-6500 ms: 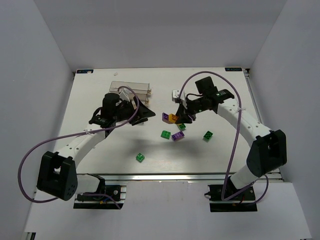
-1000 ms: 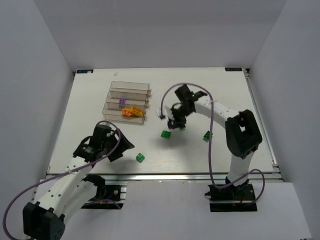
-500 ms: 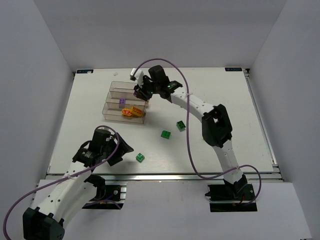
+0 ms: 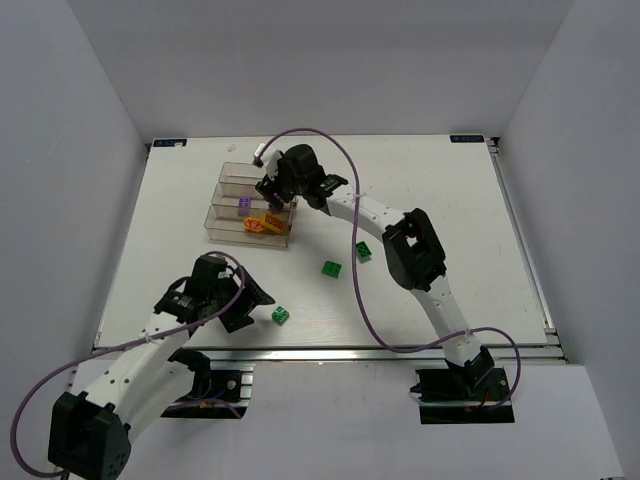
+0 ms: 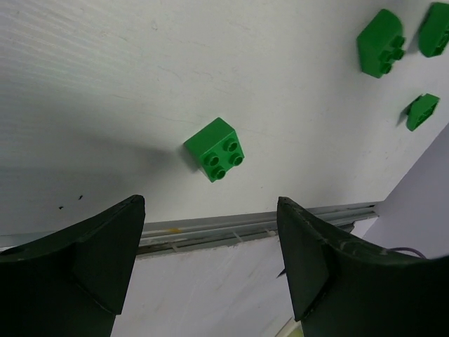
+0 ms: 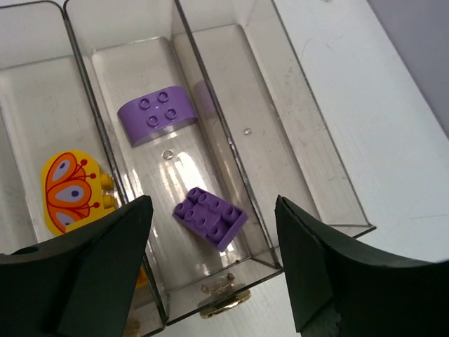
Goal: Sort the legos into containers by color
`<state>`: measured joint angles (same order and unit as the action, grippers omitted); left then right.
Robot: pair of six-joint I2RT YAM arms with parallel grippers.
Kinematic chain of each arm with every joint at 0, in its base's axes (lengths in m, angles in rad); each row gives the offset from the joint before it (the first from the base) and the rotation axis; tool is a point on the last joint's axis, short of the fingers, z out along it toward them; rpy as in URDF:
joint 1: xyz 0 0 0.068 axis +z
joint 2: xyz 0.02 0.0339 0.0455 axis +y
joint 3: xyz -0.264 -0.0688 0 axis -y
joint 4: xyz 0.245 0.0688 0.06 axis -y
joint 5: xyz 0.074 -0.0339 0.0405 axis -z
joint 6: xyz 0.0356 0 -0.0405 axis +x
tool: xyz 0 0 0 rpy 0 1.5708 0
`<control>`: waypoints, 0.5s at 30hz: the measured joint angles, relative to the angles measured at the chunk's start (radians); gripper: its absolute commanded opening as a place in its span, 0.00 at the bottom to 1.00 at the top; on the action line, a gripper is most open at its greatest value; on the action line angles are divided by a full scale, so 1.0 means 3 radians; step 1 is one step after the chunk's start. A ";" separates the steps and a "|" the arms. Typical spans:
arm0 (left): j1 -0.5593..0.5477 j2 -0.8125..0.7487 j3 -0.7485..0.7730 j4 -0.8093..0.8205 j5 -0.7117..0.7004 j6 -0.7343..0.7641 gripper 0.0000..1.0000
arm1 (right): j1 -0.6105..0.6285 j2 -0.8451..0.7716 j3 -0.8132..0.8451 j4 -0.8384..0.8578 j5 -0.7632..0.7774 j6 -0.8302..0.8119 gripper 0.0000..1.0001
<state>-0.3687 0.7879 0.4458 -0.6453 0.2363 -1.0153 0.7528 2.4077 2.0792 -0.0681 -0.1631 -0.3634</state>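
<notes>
Sorting stands partway, with two steps in hand at once. On the left, your left gripper [image 5: 209,232] hangs with its fingers spread and nothing between them, just short of a green lego [image 5: 215,149] that lies alone on the table [image 4: 180,200] near the front edge. I judge this as the approach before a pick. The brick sits skewed to the fingers, so you will likely need to turn the wrist, move forward until it is centred, then lower and close.

Further along, the containers [image 4: 232,176] stand at the back left. One bin holds two orange-yellow legos [image 6: 70,191]. The middle bin holds two purple legos, a curved one [image 6: 156,112] and a flat one [image 6: 210,217], both lying on its floor. Your right gripper [image 4: 272,195] hovers above that bin, fingers wide and holding nothing, so its drop looks done. It should lift straight up to clear the walls.

To the right, three more green legos [image 4: 332,268] [image 4: 362,251] wait on the table. The third bin shows no brick and looks to be theirs.
</notes>
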 measured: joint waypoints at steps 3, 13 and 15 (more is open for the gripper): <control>0.0000 0.0286 -0.0001 0.0067 0.0058 -0.0020 0.84 | -0.0022 -0.0053 -0.0094 0.0099 0.0003 0.0008 0.71; -0.0181 0.1228 0.0354 -0.0078 -0.0006 -0.0028 0.82 | -0.0371 -0.1373 -0.1494 0.0256 -0.0215 0.0436 0.65; -0.0233 0.1343 0.0430 -0.0061 -0.0025 -0.0029 0.82 | -0.0488 -0.1719 -0.1757 0.0318 -0.0280 0.0507 0.70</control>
<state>-0.4385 1.1908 0.5747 -0.6636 0.2287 -1.0241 0.6064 1.8919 1.5520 0.0273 -0.2470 -0.2111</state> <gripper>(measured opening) 0.817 0.657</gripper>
